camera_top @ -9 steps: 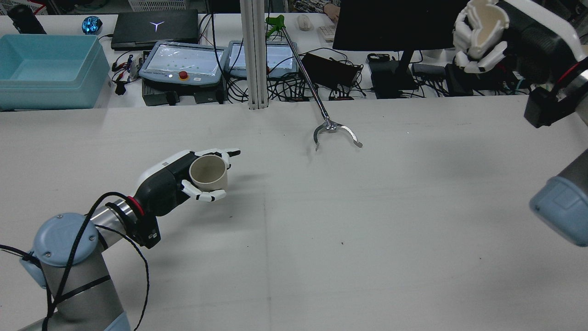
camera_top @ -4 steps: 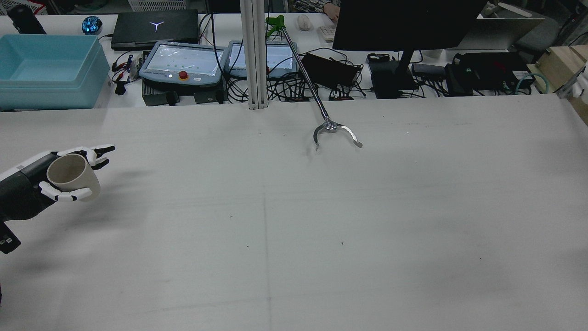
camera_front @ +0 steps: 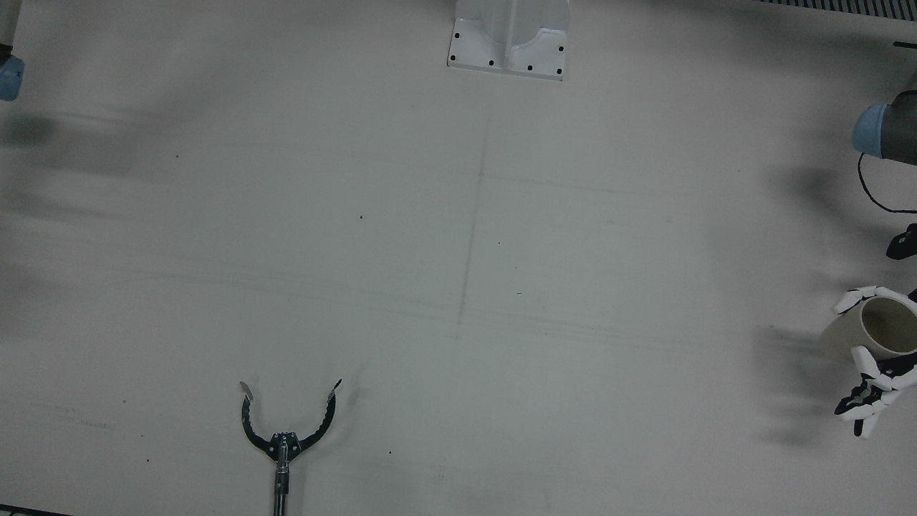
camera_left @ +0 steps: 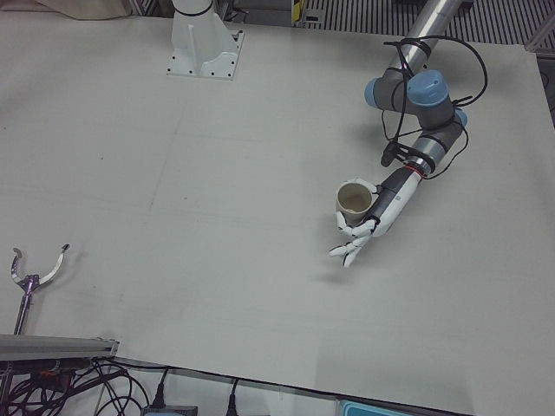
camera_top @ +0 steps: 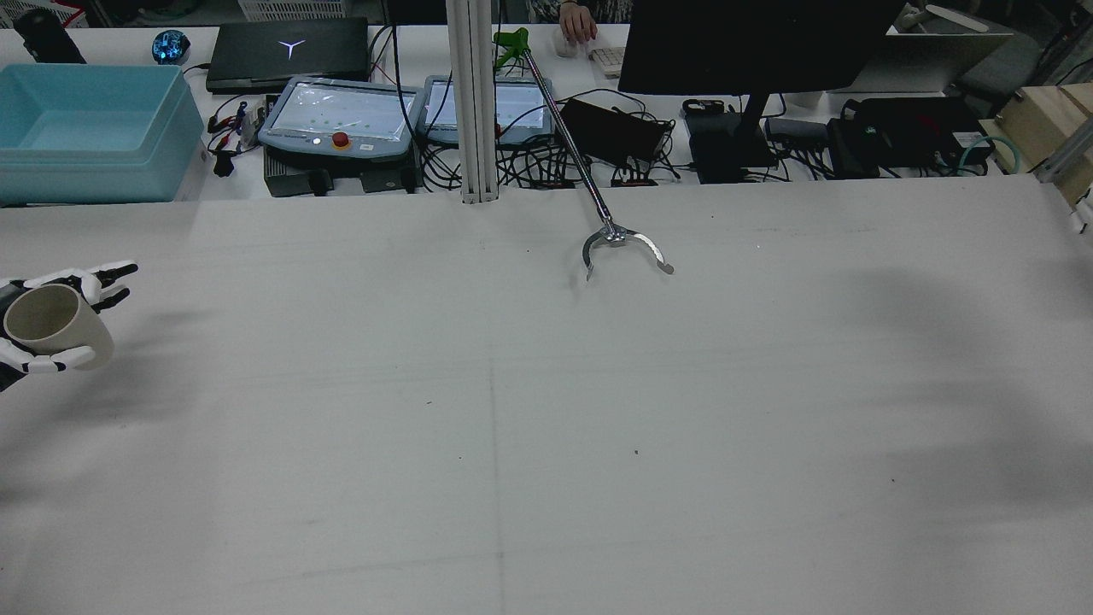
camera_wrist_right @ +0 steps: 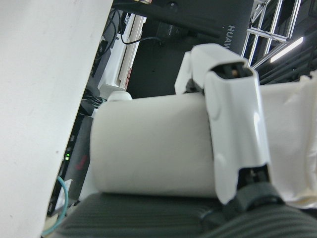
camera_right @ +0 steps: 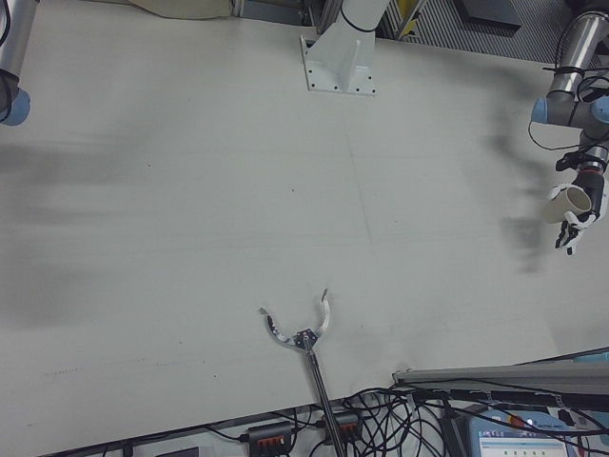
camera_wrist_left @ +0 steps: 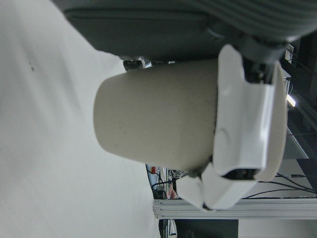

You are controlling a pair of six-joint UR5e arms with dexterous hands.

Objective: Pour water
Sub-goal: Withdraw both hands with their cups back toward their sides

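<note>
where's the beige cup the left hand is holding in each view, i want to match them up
Front view: beige cup at the right edge.
Rear view: at the left edge.
Left-front view: right of centre.
Right-front view: at the right edge.
Left hand view: fills the centre, on its side.
Right hand view: not in it; another cup is.
Shared landmark: the reacher claw.

Left hand (camera_top: pixel 17 363): cut off by rear view's left edge. Right hand (camera_wrist_right: pixel 237 144): seen in its own close view, and barely at rear view's right edge. Reacher tool (camera_front: pixel 283 437): handle cropped at front view's bottom edge.
</note>
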